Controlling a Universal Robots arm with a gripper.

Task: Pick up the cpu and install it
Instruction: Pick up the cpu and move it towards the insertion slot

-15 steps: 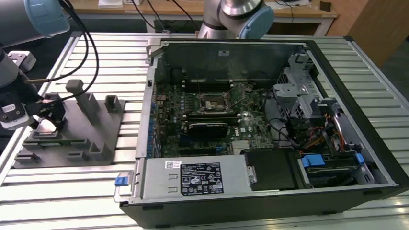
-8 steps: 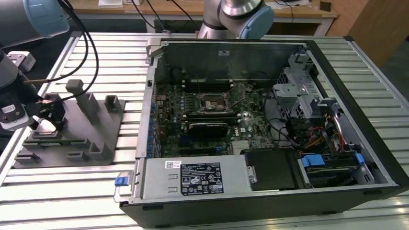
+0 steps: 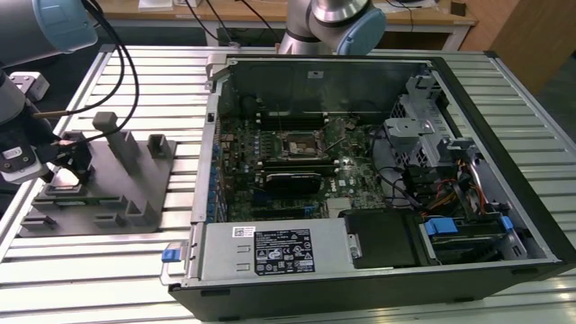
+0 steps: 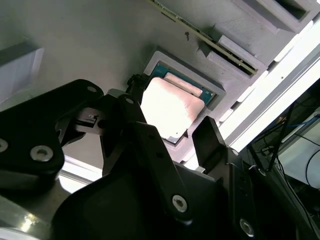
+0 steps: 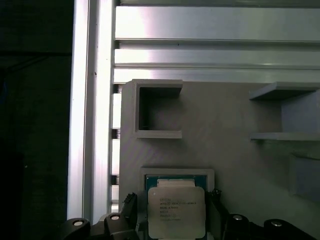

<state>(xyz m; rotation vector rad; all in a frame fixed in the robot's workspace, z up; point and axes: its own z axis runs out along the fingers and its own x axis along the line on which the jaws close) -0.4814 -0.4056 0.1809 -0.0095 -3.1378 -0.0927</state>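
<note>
Exterior view: a black two-fingered gripper (image 3: 74, 167) is seen over a grey plastic holder block (image 3: 148, 189), at nine o'clock from the open metal computer case (image 3: 342, 84) — on the exterior view's left. In both wrist views the small square silvery-topped cpu (image 5: 176, 212) is laid flat, metal face up, in the block's recessed pocket; being square, no long axis can be told. The fingers (image 5: 131, 209) are spread apart — one beside each of two opposite edges, nothing gripped.

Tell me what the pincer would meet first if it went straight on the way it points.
Most likely the small square silvery-topped cpu, lying in the grey plastic holder block; the open pincer points at it, though depth is unclear.
</note>
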